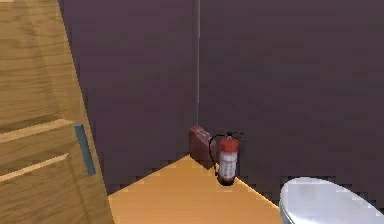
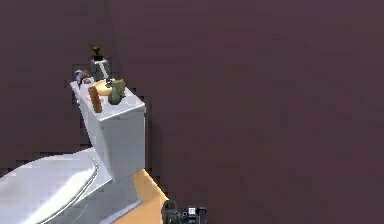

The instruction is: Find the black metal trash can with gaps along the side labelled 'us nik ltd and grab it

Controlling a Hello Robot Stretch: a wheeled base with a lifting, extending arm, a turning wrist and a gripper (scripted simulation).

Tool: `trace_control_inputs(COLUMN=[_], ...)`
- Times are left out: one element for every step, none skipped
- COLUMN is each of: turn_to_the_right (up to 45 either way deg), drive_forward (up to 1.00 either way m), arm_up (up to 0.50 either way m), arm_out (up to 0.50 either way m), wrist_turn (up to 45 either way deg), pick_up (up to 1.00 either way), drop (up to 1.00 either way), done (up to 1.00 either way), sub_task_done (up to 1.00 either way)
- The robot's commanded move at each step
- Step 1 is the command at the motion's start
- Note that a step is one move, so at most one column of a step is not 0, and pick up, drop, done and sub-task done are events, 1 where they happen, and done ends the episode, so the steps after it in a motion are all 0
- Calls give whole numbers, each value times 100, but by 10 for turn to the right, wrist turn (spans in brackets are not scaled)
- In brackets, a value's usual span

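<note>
In the arm side view, the gripper's [image 2: 182, 214] dark body pokes up at the bottom edge, over the orange floor beside the toilet's base. Its far end is too small to make out, so I cannot tell whether it holds anything. In the forward view, a red fire extinguisher [image 1: 228, 157] stands in the room's corner. A low dark red box [image 1: 201, 144] leans against the wall right behind it.
A white toilet [image 2: 60, 185] with its lid down sits at the arm side view's left, and its bowl [image 1: 330, 201] shows again at the forward view's bottom right. Several small items [image 2: 100, 82] stand on the tank [image 2: 118, 128]. A wooden door [image 1: 40, 120] fills the forward view's left. Dark purple walls close in.
</note>
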Motion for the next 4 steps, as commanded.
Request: trace_control_inputs(turn_to_the_right=[0, 0, 0, 0], drive_forward=[0, 0, 0, 0], arm_up=[0, 0, 0, -30], arm_out=[0, 0, 0, 0], wrist_turn=[450, 450, 120, 0], pick_up=[0, 0, 0, 0], drop=[0, 0, 0, 0], done=[0, 0, 0, 0], sub_task_done=[0, 0, 0, 0])
